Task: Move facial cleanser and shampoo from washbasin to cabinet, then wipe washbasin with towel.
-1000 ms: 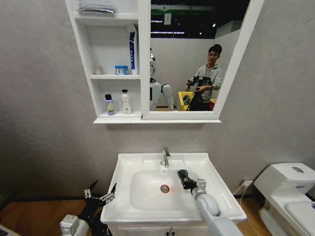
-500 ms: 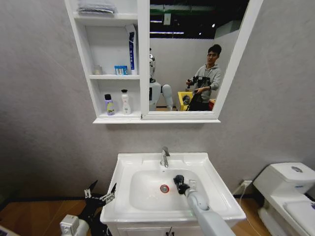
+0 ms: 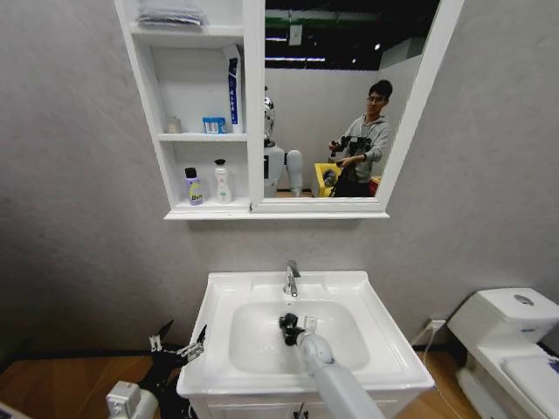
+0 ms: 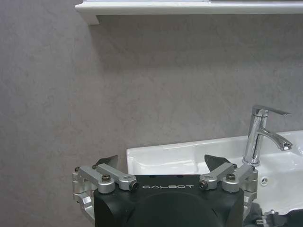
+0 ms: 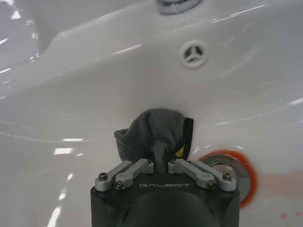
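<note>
The dark grey towel (image 5: 154,132) is bunched against the washbasin (image 3: 227,288) bowl, and my right gripper (image 5: 158,163) is shut on it. In the head view the right gripper (image 3: 288,325) sits mid-bowl below the tap (image 3: 292,278), covering the drain. The red-ringed drain (image 5: 236,170) lies just beside the towel. Two small bottles, one black-capped (image 3: 194,186) and one white (image 3: 224,181), stand on the cabinet's (image 3: 253,105) lower shelf; I cannot tell the facial cleanser from the shampoo. My left gripper (image 3: 179,347) hangs open, parked left of the basin's front corner.
A white toilet (image 3: 515,323) stands to the right. The cabinet's upper shelves hold a tube (image 3: 234,87), a small box (image 3: 214,124) and a folded cloth (image 3: 172,15). The grey wall is close behind the tap (image 4: 258,135). Wooden floor lies at lower left.
My right gripper has swept the towel leftward across the bowl, from right of the drain to over it. The left arm has stayed still.
</note>
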Tool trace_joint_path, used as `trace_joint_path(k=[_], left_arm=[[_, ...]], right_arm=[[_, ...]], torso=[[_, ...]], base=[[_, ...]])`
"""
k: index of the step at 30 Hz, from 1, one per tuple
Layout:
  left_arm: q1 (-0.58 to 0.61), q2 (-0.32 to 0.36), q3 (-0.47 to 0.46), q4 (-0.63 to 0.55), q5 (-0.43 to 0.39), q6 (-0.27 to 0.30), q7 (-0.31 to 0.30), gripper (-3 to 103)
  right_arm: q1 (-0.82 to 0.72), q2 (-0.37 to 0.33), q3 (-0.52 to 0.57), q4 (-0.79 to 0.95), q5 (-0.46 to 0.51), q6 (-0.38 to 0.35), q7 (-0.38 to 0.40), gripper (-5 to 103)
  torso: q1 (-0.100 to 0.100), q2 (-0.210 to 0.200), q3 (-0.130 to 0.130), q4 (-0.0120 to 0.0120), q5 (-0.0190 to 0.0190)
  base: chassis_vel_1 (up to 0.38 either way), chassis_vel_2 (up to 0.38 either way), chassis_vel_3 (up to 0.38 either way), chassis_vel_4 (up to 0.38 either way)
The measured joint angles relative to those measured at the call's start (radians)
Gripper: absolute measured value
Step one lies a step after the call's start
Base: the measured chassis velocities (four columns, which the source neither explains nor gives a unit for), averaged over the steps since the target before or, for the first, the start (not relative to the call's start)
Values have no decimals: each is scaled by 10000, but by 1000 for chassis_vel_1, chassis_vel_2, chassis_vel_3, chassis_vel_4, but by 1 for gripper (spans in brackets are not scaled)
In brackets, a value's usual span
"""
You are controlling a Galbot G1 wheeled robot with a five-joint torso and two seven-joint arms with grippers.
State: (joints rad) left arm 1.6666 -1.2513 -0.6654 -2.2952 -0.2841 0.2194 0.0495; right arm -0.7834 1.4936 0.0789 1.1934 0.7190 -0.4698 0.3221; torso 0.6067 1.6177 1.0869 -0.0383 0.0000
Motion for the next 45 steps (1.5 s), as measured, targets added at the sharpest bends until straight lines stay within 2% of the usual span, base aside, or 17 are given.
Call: trace_joint_path(k=[3,7,8,9,10,16,21,27,30,34,38,40,41,45], left_arm=[[0,0,0,0,0,0,0,100],[1,0,0,0,0,0,0,100],[1,0,0,1,0,0,0,100],[1,1,1,0,0,-1,2,100],[0,1,0,1,0,-2,0,100],[0,1,0,1,0,-2,0,100],[0,1,0,1,0,-2,0,100],[0,0,0,1,0,-2,0,100],[0,1,1,1,0,-1,0,100],[0,0,0,1,1,-2,0,100],[0,1,0,0,0,-1,1,100],[0,1,-1,1,1,-1,0,100],[0,1,-1,1,1,-1,0,100],[0,1,-1,1,1,0,0,100]], right_arm=[[-271,197,-120,348,-15,4,58,8],[-555,30,-106,709,80,-24,157,8],[-829,-288,-9,999,125,-58,197,8],[-1448,-1089,478,1631,-66,-63,337,8],[-1561,-1333,719,1796,-151,-76,505,8],[-1486,-2001,1006,2055,-506,-39,830,8],[-1164,-1840,888,1604,-437,-30,899,8],[-754,-1175,276,1271,702,-295,1353,8],[-498,-569,-249,999,1244,-304,1444,8],[-461,-170,-480,857,810,-171,1168,8],[-564,-300,-418,1037,706,-187,1256,8],[-775,-833,-99,1203,-168,-186,1265,8],[-775,-833,-99,1203,-168,-186,1265,8],[-1014,-1882,569,1555,-840,-215,1246,8]], torso=[[0,-1,1,6,2],[1,-3,2,9,6],[1,-2,1,8,5],[0,-1,1,4,6],[0,-2,3,3,4],[3,-4,4,-4,2],[2,-3,3,-4,-1],[2,-2,2,-2,-2],[2,0,-1,-9,-9],[1,0,-1,0,1],[1,-1,1,11,8],[1,-1,2,8,3],[1,-1,2,8,3],[1,-1,3,-3,1]], base=[[0,0,0,0],[0,0,0,0],[0,0,0,0],[0,0,0,0],[0,0,0,0],[0,0,0,0],[0,0,0,0],[0,0,0,0],[0,0,0,0],[0,0,0,0],[0,0,0,0],[0,0,0,0],[0,0,0,0],[0,0,0,0]])
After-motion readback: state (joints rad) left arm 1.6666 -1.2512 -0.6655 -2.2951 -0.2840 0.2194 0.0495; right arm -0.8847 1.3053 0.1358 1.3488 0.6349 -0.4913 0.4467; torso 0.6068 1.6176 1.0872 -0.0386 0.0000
